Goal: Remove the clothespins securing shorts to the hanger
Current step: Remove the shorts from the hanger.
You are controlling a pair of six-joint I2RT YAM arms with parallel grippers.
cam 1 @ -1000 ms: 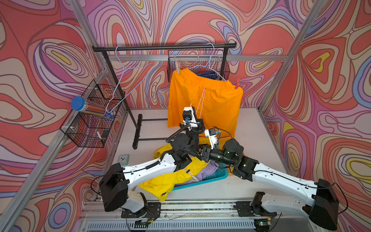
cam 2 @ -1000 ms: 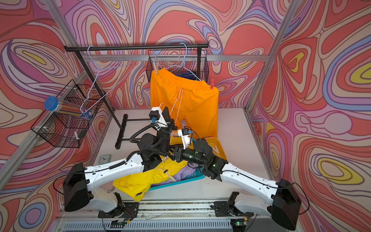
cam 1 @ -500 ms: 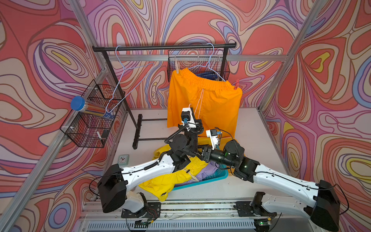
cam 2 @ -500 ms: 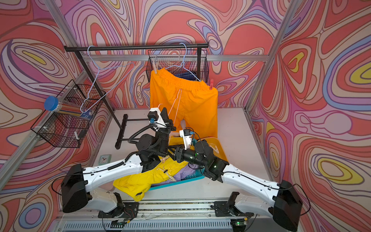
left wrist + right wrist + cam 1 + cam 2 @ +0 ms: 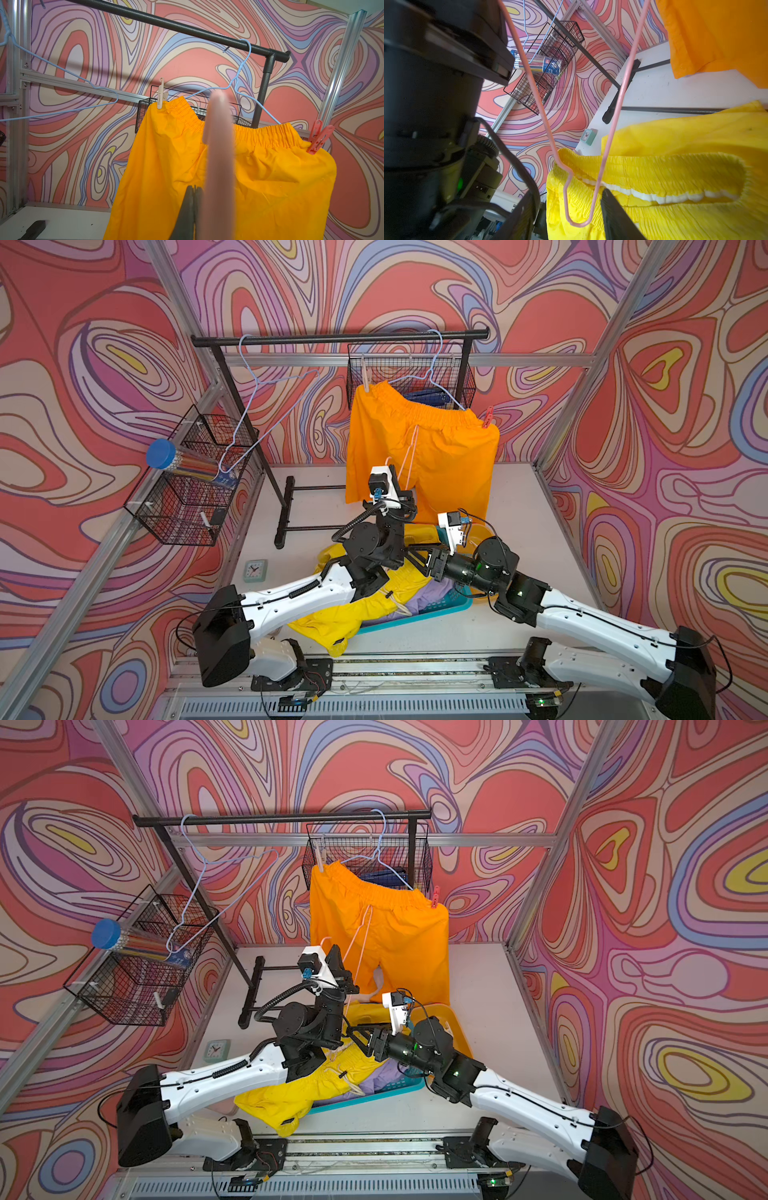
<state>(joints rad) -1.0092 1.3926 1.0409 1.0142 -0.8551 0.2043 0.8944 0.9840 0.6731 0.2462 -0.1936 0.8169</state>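
Note:
Orange shorts hang on a pale blue hanger from the black rail. A beige clothespin clips one end of the waistband and a red clothespin clips the other. My left gripper is shut on a pink hanger, in front of the orange shorts. My right gripper is open around the pink hanger's lower corner, at the waistband of the yellow shorts. Lilac shorts lie beneath.
The loose shorts lie in a teal basket, with a yellow tub behind. A wire basket on the left wall holds a blue-capped tube. An empty blue hanger hangs on the rail. A small clock sits by the rack foot.
My left arm has shifted slightly to the left with the pink hanger. The right gripper has stayed at the hanger's corner with its jaws a little wider apart.

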